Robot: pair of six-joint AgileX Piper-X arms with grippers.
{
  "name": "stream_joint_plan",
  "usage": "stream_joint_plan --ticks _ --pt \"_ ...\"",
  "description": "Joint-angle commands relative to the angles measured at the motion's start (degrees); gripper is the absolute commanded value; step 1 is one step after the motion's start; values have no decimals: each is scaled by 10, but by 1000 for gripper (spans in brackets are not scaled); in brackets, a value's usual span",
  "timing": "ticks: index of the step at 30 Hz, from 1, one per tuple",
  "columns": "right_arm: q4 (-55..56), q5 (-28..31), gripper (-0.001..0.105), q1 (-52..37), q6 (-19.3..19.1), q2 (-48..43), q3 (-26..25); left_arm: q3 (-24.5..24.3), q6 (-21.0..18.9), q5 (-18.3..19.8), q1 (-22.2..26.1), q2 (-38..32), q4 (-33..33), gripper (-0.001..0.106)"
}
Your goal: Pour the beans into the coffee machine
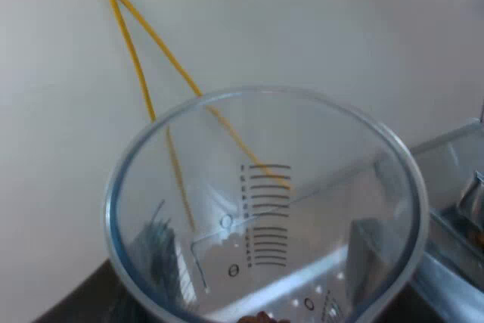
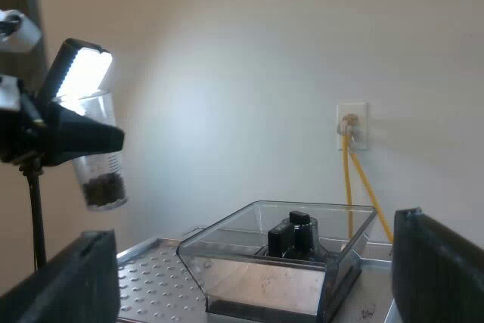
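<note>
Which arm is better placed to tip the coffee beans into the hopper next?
Left. The clear measuring glass of dark beans is raised at the left gripper, higher than the transparent bean hopper. The right arm's black fingers are open, empty, low by the hopper.

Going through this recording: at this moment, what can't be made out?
- Scale numbers on the glass, left wrist view: blurred.
- Base of the glass, left wrist view: cut off by the picture's edge.
- Amount of beans, right wrist view: too small to gauge, and the left gripper crosses the glass above them.
- Floor of the hopper, right wrist view: hidden by glare on its wall.
</note>
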Motion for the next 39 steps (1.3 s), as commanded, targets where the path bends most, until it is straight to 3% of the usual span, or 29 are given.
stream_joint_plan --ticks 1,8,14,16,25,27,30,39 --pt "-14 -1 78 1 -8 -4 -6 -29 -3 -6 -4 18 -11 15" --pt "-14 -1 78 1 -8 -4 -6 -119 -3 -6 -25 89 -11 15" --pt "-14 -1 78 1 -8 -4 -6 -154 2 -6 -41 123 -11 15" --pt "-14 -1 78 1 -8 -4 -6 -158 22 -6 -46 131 -16 15" --pt "-14 -1 78 1 -8 -4 -6 -158 189 -38 -98 152 -59 15" --pt "-14 -1 78 1 -8 -4 -6 -158 232 -48 -107 156 -65 15" --pt "-14 -1 78 1 -8 -4 -6 -158 330 -50 -118 162 -67 15" --pt "-14 -1 78 1 -8 -4 -6 -158 506 -50 -121 166 -67 15"
